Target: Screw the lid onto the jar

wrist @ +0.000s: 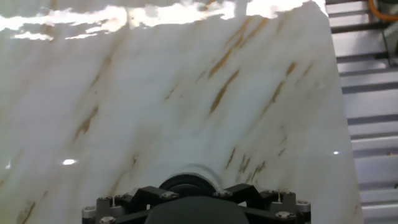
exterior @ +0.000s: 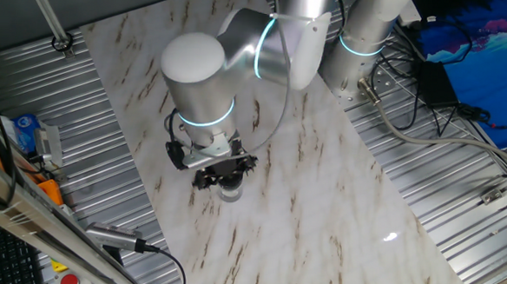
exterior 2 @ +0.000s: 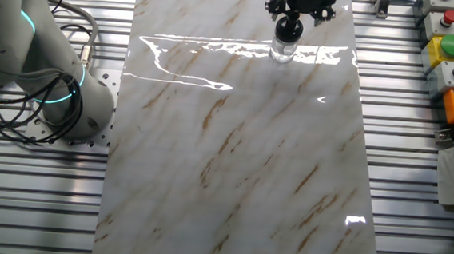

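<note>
Across the marble-patterned table (exterior 2: 232,167), the arm (exterior: 205,70) reaches out and points straight down so its wrist axis lines up with the jar (exterior 2: 282,51), which stands upright toward the table's far edge in the other fixed view. Directly over the jar's mouth sits the gripper (exterior 2: 289,21), its fingers closed on the black lid (exterior 2: 289,25), seemingly resting on the rim, ready for turning. How far the threads have engaged is not visible.

Marble-patterned table (exterior 2: 232,167), jar (exterior 2: 283,49) upright on it
</note>
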